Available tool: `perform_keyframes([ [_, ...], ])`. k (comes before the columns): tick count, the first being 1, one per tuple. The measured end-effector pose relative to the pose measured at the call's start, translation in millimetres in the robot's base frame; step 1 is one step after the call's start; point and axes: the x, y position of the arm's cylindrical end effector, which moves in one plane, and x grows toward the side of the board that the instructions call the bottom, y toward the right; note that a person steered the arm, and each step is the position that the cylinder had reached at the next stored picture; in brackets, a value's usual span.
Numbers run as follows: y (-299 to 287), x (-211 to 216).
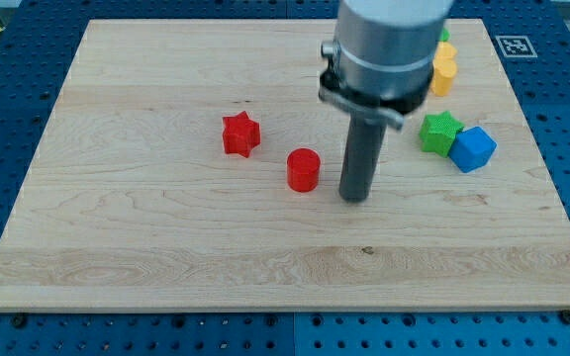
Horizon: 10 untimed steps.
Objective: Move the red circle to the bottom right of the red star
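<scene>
While my tip [354,197] rests on the wooden board [117,247], it touches no block. Just beside it, toward the view's left, stands the red circle [304,169]; farther left and slightly up sits the red star [240,133]. Up and right lie the green star [440,132], blue block [474,148] and yellow block [444,69].

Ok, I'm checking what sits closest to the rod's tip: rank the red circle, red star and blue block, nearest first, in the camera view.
Measured from my tip:
1. Red circle, just to the tip's left.
2. Red star, farther left and up.
3. Blue block, to the right; it looks about as far as the star, too close to call.
</scene>
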Motion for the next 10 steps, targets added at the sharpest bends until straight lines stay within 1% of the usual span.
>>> perform_keyframes([
  [1,-37.7,13.9],
  [2,-55.2,7.6],
  [4,-38.1,-14.7],
  [5,-33.0,-35.8],
  [7,-33.2,-59.8],
  [8,-44.1,-59.0],
  [9,-73.2,-59.0],
  [10,-76.3,-52.7],
])
